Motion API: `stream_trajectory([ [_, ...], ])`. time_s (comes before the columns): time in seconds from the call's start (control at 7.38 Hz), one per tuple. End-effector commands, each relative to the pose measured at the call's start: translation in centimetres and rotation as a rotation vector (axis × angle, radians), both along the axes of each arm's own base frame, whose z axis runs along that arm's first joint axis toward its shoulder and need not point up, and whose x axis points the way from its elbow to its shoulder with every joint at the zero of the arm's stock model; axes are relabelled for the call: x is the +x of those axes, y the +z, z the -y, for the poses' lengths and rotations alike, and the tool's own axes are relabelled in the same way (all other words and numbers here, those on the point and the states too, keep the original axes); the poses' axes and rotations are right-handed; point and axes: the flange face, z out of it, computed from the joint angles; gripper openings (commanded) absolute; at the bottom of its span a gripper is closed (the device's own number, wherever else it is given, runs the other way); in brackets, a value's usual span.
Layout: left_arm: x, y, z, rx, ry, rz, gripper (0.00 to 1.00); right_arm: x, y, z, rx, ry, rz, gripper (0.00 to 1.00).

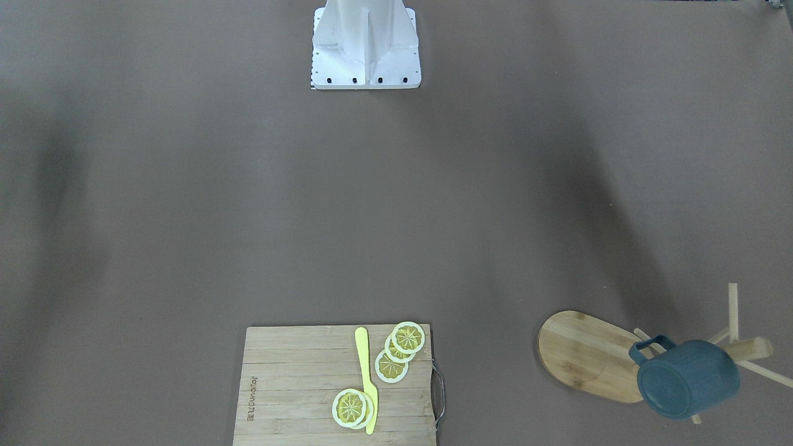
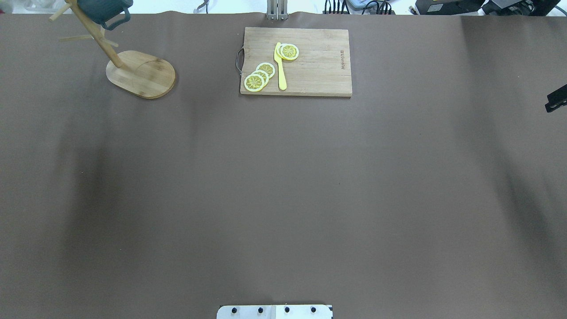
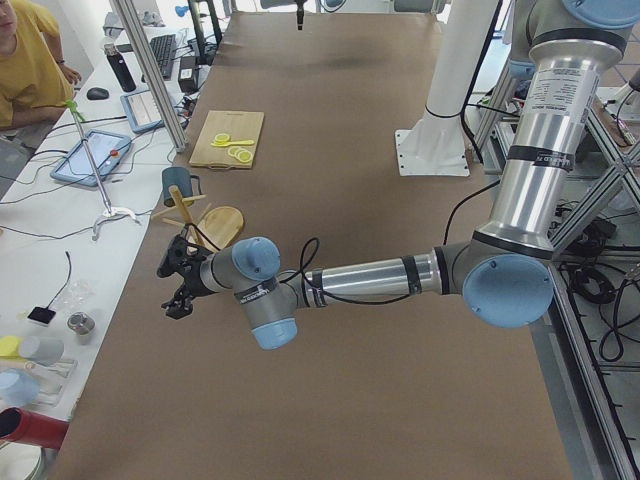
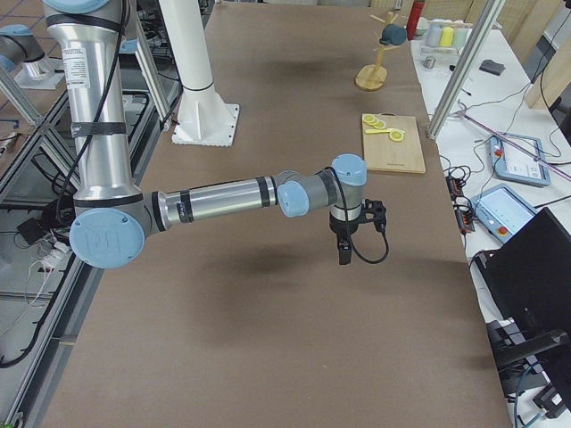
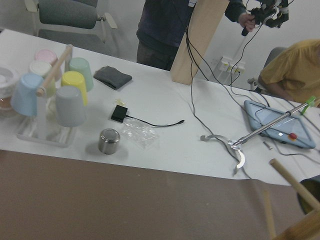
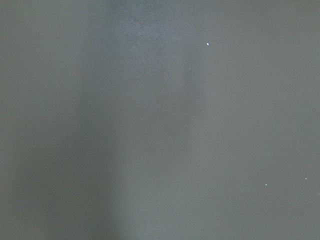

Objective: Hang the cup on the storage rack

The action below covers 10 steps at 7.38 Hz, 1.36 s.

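Well, the cup [image 1: 694, 378] is up on the storage rack [image 1: 582, 353], hanging among the thin pegs near the top of the post, tipped on its side, handle by a peg and well clear of the tabletop [image 1: 396, 217]. The mug tree's oval base sits flat at the far corner on the robot's left side.

Over to the left end effector [image 3: 172, 285]: it hovers above the tabletop edge, apart from the rack and holding nothing that can be seen. Only the side camera catches it, and its fingers are wide apart. Its wrist camera looks out over a side desk, with rack pegs poking in at the lower right.

The right end effector [image 4: 344, 254] points straight down over bare tabletop, well apart from everything. Its finger spacing is not readable.

At the far middle lies the bamboo cutting board [image 1: 291, 384] with lemon slices [image 1: 409, 337] and a yellow knife [image 1: 367, 378] on it.
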Motion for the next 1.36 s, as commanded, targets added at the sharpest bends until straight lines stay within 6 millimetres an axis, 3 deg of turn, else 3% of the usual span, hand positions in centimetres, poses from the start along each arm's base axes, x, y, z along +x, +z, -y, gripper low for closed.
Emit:
stream_trajectory([
  [0.0, 0.3, 0.5, -0.4, -0.164, 0.109, 0.074, 0.99, 3.4, 1.3, 0.3, 0.025, -0.004, -0.014, 1.00],
  [0.14, 1.1, 0.2, -0.5, -0.228, 0.202, 0.025, 0.99, 5.2, 2.4, -0.3, 0.019, 0.005, -0.015, 1.00],
  [0.41, 1.7, -0.4, -1.3, -0.363, 0.332, -0.084, 0.99, 6.3, 4.3, -1.3, -0.005, 0.004, -0.021, 1.00],
  [0.54, 1.9, 0.3, -3.6, -0.428, 0.381, -0.145, 0.99, 6.3, 4.7, -1.4, -0.012, 0.004, -0.022, 1.00],
  [0.81, 1.7, 3.1, -6.4, -0.412, 0.445, -0.110, 0.99, 6.8, 5.7, -1.6, -0.021, -0.003, -0.026, 1.00],
  [1.22, 2.0, 5.1, -8.5, -0.484, 0.457, -0.111, 0.99, 7.6, 6.2, -1.6, -0.015, -0.010, -0.028, 1.00],
])
